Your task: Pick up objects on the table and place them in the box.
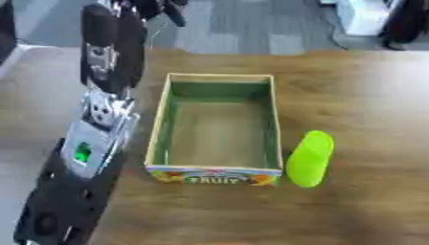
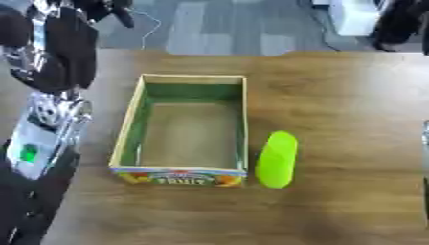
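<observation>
- The counter (image 1: pixel 368 95) is a brown wood-grain surface that fills most of both views; grey floor shows beyond its far edge.
- The box (image 1: pixel 213 76) stands open-topped near the middle of the counter. Its inner walls are green, its rim is pale, and its near outer wall carries a coloured fruit print with lettering. Nothing shows inside it; only the bare brownish floor of the box is visible.
- The green object (image 1: pixel 310 158) is bright lime, a tapered cup. It stands upside down on the counter just beside the right wall of the box, at the near right corner, outside the box. Its long axis points upright from the counter. Whether it touches the wall cannot be told.
- The left arm (image 1: pixel 92 143) enters from the lower left corner and extends along the left side of the box toward the far edge of the counter. It is black with silver sections, and a small green light shows on its forearm.
- The left robot hand (image 1: pixel 163 9) appears at the top edge, beyond the far left corner of the box, as dark blurred shapes. Whether it is spread or pressed together cannot be told. It is well apart from the green object.
- A thin blurred sliver shows at the right edge of the right eye view; it cannot be identified.
</observation>
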You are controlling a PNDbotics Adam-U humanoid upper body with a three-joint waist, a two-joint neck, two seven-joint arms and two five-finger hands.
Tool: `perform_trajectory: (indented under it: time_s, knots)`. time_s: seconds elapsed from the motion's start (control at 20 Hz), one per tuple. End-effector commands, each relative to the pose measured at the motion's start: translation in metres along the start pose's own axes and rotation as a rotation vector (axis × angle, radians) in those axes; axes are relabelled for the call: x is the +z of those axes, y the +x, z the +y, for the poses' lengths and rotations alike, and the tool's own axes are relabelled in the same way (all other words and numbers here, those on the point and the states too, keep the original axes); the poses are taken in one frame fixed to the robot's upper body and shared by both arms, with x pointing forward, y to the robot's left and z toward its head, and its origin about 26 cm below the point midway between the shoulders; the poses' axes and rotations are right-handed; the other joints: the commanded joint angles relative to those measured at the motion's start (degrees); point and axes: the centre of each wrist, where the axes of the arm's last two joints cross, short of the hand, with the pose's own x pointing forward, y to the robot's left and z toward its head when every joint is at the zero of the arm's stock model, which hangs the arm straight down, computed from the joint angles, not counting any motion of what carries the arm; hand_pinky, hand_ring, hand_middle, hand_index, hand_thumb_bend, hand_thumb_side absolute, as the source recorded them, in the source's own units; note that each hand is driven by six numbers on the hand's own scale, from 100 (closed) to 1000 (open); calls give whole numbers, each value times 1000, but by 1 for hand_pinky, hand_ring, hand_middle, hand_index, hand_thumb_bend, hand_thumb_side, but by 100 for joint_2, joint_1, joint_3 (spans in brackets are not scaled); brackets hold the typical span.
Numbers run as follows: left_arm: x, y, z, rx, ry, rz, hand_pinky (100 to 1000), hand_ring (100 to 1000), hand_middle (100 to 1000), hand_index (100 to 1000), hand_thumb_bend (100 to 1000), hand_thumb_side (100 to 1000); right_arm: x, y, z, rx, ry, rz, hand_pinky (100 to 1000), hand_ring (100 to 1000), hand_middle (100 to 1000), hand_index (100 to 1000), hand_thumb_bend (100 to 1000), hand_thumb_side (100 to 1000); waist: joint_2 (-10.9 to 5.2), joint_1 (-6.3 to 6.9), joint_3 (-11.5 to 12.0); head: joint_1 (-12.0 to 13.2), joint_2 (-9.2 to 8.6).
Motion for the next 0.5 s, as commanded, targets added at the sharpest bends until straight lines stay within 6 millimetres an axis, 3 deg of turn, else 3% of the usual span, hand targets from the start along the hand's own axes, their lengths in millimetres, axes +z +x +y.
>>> perform_trajectory:
  time_s: [0.05, 0.5]
  knots:
    - [-6, 6, 1, -2, 5, -29, 390, 557, 631, 744, 626, 950, -5, 2, -4, 12, -10, -21, 121, 500, 640, 831, 100, 1000, -63, -16, -22, 51, -16]
    - [-5, 6, 1, -5, 4, -26, 389, 557, 631, 744, 626, 950, -4, 1, -4, 19, 1, -14, 111, 497, 639, 832, 106, 1000, -60, -9, -28, 74, -16]
